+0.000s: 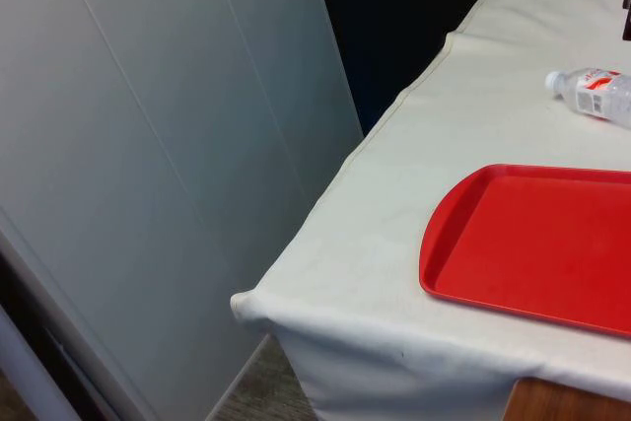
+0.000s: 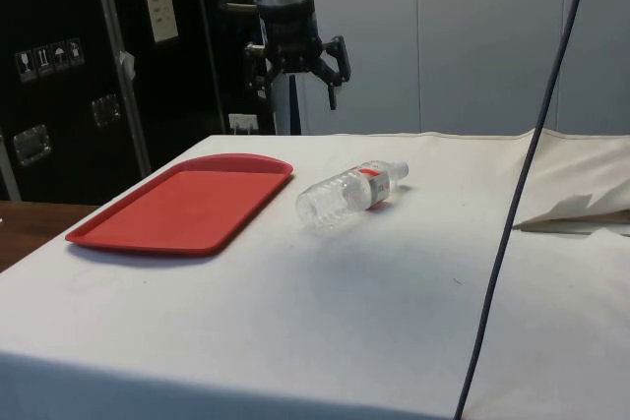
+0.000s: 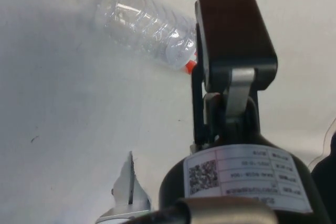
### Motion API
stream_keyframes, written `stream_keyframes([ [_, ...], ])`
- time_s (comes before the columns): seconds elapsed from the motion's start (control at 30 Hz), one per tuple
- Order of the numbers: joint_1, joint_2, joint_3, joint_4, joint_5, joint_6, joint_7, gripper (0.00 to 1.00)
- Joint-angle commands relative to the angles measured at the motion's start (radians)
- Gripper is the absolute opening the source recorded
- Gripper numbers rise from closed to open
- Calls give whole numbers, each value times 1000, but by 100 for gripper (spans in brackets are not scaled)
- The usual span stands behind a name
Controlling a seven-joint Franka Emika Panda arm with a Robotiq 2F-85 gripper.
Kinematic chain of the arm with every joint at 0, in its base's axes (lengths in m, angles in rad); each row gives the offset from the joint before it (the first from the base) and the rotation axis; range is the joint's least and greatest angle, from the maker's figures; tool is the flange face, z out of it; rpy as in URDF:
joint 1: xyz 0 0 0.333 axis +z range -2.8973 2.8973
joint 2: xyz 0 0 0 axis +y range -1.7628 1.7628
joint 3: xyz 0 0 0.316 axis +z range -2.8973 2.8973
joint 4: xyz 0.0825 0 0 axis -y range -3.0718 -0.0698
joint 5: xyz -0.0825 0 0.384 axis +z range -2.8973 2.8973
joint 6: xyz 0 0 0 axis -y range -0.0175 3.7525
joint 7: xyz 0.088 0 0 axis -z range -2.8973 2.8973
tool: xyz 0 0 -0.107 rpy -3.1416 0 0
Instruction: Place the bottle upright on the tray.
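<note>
- Lying nearest in the side view is the bare white cloth [image 2: 325,322], with a dark cable [image 2: 522,194] hanging across the near corner.
- Just past that, the red tray [image 2: 187,206] sits flat and bare toward the table's side edge.
- Beside the tray, close but apart from its rim, the bottle [image 2: 349,195] rests on its side, clear plastic with a red-and-white label and a white cap pointing away from the tray.
- The gripper [image 2: 298,64] hangs well above the table, roughly over the bottle, its 2 fingers spread wide and holding nothing.
- From the wrist, the bottle [image 3: 149,27] sits below and partly behind 1 finger [image 3: 233,38], so the arm looks roughly lined up over it.
- My guess: the descent to grasp is the step at hand, with everything still to do.
- Risks as I see them:
  - A round, thin-walled bottle can roll off if 1 finger touches first.
  - Gripping hard may crumple it; gripping lightly may let it slip while tilting upright.
  - An empty-looking bottle is light and narrow-based, so releasing it slightly tilted could topple it on the tray.
</note>
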Motion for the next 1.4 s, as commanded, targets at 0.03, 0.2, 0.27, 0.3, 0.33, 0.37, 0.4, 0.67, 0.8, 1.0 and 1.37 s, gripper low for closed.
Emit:
stream_keyframes([
  [0.03,-2,-4,-2,-6,3,5,1,100],
  [0.2,-1,-8,-7,-17,11,2,9,100],
  [0.27,-2,-8,-7,-19,13,2,11,100],
  [0.3,-2,-8,-7,-19,13,2,11,100],
  [0.33,-2,-7,-7,-22,18,3,16,100],
  [0.37,-2,-7,-7,-24,21,4,18,100],
  [0.4,-2,-7,-7,-26,25,5,20,100],
  [0.67,-3,-7,-8,-44,59,9,27,100],
  [0.8,-4,-12,-7,-58,93,11,21,100],
  [1.0,-5,-18,-7,-71,127,12,15,100],
  [1.37,-5,-35,-7,-103,206,11,7,100],
])
